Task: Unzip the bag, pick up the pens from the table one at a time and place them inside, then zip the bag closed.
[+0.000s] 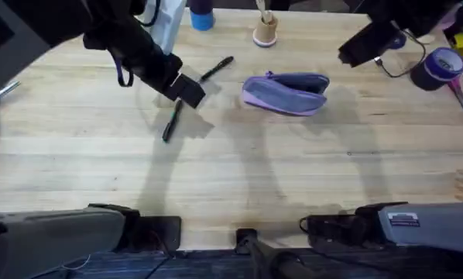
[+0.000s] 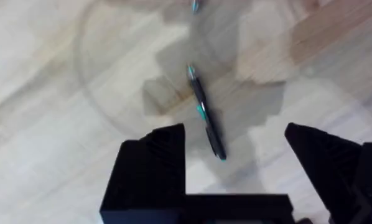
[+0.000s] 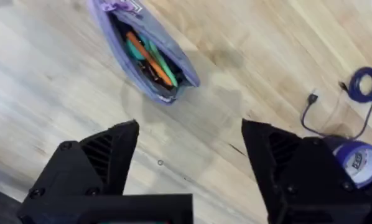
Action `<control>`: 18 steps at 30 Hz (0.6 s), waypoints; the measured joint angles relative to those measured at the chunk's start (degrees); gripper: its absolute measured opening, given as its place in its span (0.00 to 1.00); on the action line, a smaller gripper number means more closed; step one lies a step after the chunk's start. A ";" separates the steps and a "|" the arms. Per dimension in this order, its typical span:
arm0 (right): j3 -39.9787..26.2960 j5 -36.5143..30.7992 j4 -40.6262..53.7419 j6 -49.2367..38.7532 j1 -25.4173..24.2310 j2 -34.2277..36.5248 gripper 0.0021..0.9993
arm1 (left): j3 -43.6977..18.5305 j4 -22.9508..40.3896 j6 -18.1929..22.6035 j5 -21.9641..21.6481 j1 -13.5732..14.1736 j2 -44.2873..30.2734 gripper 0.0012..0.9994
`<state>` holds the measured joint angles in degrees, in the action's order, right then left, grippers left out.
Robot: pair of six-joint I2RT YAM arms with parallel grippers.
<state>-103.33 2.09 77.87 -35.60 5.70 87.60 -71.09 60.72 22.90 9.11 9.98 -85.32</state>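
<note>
Already unzipped, the bag (image 1: 286, 92) lies far of centre on the table (image 1: 293, 178), its mouth gaping in the right wrist view with orange and green items inside (image 3: 150, 56). Two pens remain left of it: one (image 1: 216, 69) far, one (image 1: 172, 122) nearer. The left gripper (image 2: 236, 155) hovers over the nearer pen (image 2: 206, 118), jaws spread wide and holding nothing, so the pickup step looks to be in hand; next it likely needs to descend, straddle the barrel, and close. The right gripper (image 3: 189, 158) hangs near the bag, jaws also wide and empty. Tape rolls (image 1: 442, 66), a cable (image 3: 354, 93) and a small spool (image 1: 265, 31) sit along the table's far edge.
</note>
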 joint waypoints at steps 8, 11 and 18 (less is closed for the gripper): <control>0.00 0.07 0.09 0.92 -1.27 -0.86 1.00 | 0.00 1.92 -2.85 -1.34 0.00 0.00 0.99; 0.00 0.13 0.09 0.93 -1.27 -0.86 1.00 | 0.00 1.93 -3.22 -1.45 0.00 0.00 0.99; 0.00 0.37 0.17 0.94 -1.27 -0.86 1.00 | 0.00 2.03 -3.44 -1.45 0.00 0.00 0.99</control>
<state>-103.33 2.46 78.03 -34.65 4.43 86.74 -71.09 62.75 19.46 7.66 9.98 -85.32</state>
